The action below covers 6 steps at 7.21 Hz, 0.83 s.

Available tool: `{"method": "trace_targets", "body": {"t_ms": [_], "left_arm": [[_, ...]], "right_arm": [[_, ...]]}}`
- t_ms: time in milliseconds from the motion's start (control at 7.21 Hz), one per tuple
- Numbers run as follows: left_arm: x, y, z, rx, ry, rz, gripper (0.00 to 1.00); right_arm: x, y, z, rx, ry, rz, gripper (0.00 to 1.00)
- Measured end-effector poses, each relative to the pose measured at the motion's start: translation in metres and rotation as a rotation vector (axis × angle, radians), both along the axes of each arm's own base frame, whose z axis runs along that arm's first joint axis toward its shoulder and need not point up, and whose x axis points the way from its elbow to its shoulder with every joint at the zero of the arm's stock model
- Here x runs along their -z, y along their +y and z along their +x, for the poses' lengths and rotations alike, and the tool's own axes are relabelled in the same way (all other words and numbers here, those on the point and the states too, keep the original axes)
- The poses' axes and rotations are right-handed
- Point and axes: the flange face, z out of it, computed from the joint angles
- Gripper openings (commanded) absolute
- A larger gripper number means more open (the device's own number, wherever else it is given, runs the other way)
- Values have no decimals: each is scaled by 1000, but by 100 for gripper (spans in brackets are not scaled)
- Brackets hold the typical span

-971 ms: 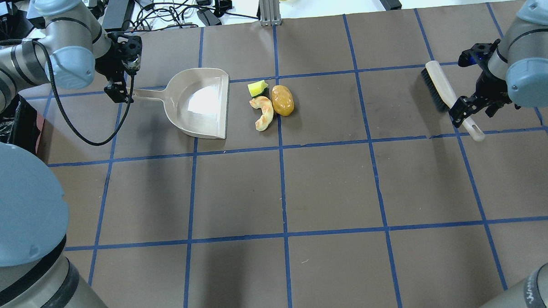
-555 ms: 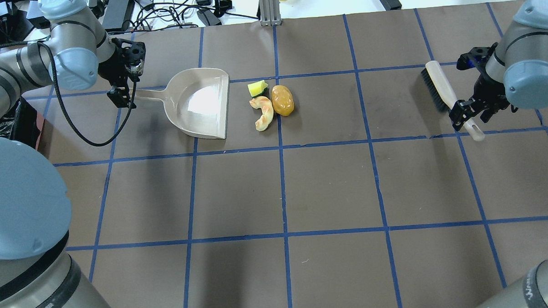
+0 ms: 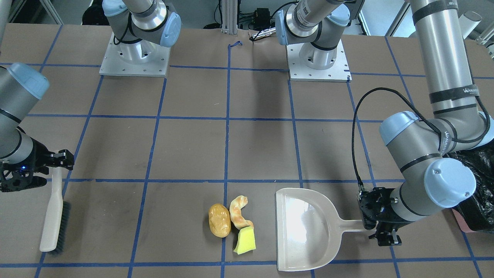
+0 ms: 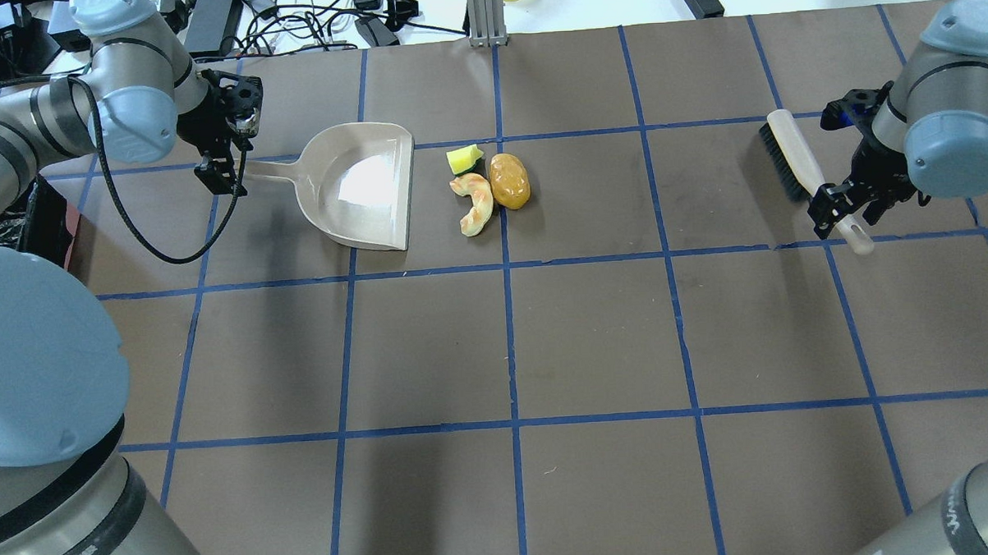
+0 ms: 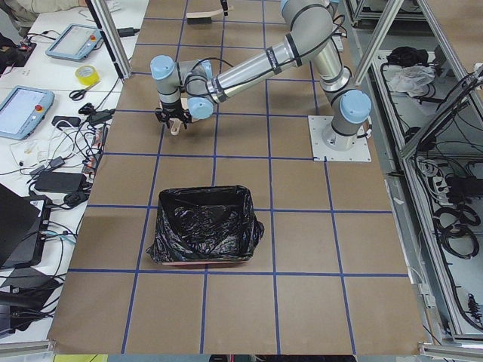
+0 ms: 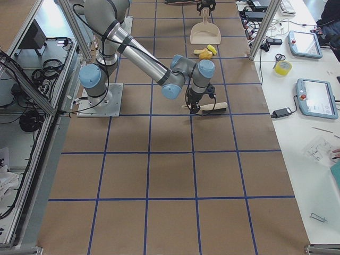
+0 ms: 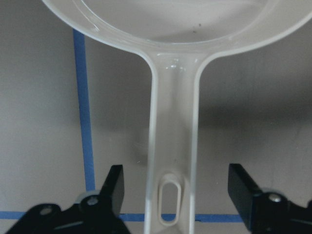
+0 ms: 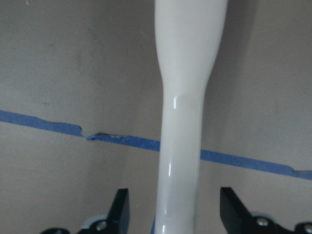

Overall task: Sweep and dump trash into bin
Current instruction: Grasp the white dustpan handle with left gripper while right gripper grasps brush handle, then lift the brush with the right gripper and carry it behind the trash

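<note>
- twisted strip (image 4: 475,204): long axis parallel to dustpan (image 4: 359,188) mouth, beside lump (image 4: 509,180).
- bin (image 5: 167,240): black liner (image 5: 204,219) inside.
- left hand (image 7: 176,181) spread astride dustpan handle; right hand (image 8: 175,207) spread astride brush (image 4: 790,156).

The near arm's right gripper (image 6: 194,108) points down at a brown table gridded with blue tape (image 6: 170,170). Its jaws stand over the handle end of a cream plastic brush with dark bristles (image 6: 215,107), which lies flat, its head stretching away from them. Far beyond those jaws, yellow and golden-brown trash pieces (image 6: 204,51) lie just before the mouth of a beige plastic dustpan (image 6: 205,33). The far left gripper (image 6: 205,6) has its jaws at the dustpan's handle end. Either pair stands about three-quarters open.
</note>
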Motion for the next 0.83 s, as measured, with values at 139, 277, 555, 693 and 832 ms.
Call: {"method": "trace_targets", "body": {"t_ms": [139, 277, 555, 693, 832], "left_arm": [[0, 0, -1, 7, 0, -1, 19], [0, 0, -2, 11, 0, -2, 14], [0, 0, -5, 16, 0, -2, 1], [0, 0, -8, 20, -2, -2, 0], [-1, 0, -9, 23, -5, -2, 0]], "right_arm": [[1, 2, 1, 1, -7, 17, 31], [2, 3, 1, 1, -11, 29, 19], [2, 5, 1, -2, -14, 47, 2], [1, 6, 3, -3, -19, 59, 0], [-2, 6, 5, -5, -18, 61, 0]]}}
